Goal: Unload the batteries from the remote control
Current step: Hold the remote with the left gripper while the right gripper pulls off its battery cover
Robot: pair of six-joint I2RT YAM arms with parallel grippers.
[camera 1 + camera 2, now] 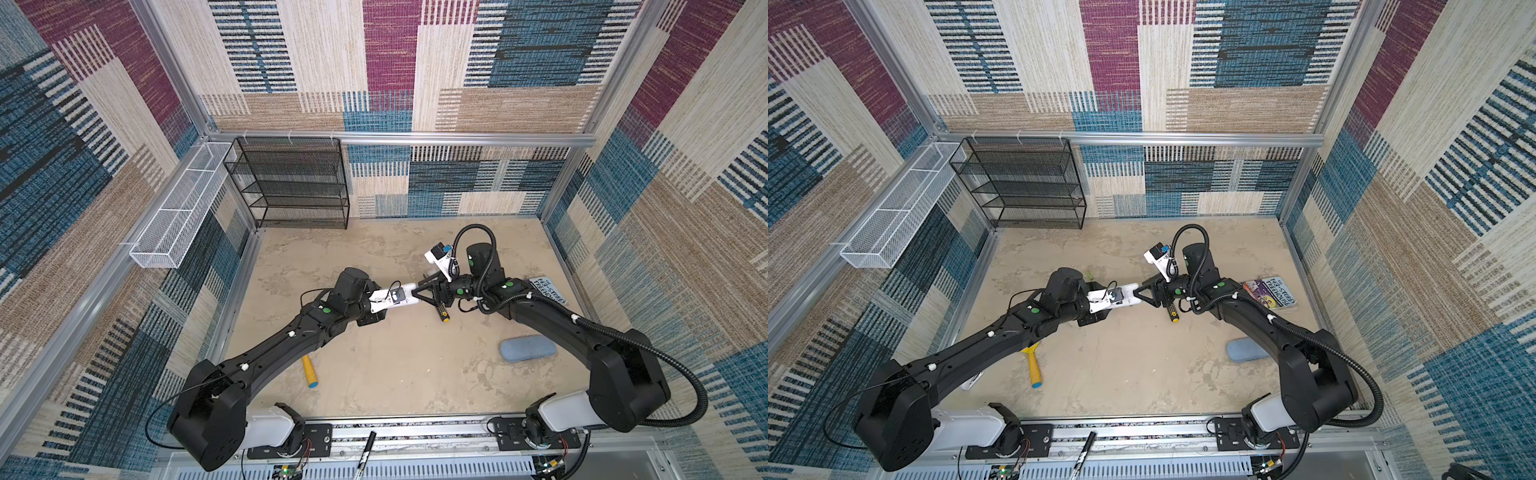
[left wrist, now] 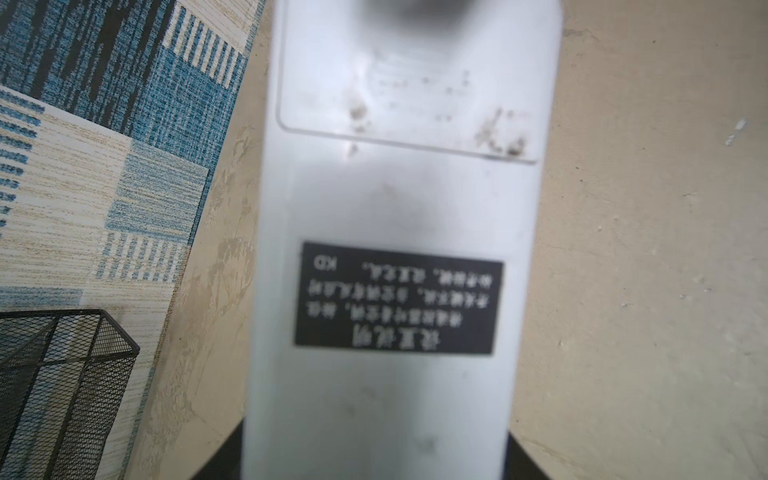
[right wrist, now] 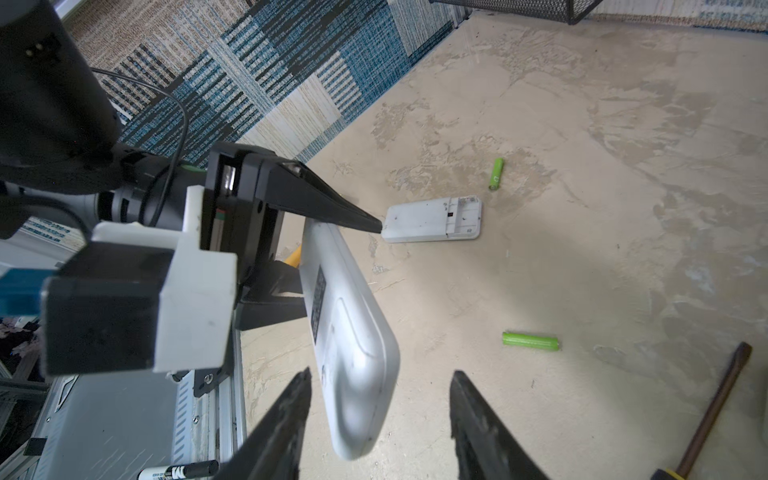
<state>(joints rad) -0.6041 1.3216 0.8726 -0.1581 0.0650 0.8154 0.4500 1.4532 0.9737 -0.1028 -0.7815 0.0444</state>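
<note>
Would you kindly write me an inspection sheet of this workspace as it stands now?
Surface: beige mottled tabletop, no spill seen.
Job's things: white remote held in the air, back cover on; second remote lying on the table, cover off; two green batteries loose on the table; yellow ones not seen.
Clutter: screwdriver, book, blue-grey case, yellow-handled tool on the table; marker on the front rail.
Grippers: left gripper shut on the white remote; right gripper open, jaws either side of its free end.
Cables: black hose arcs above the right wrist; nothing seen snagged.
Surroundings: black mesh shelf, white mesh basket, nothing seen in them; patterned walls.
</note>
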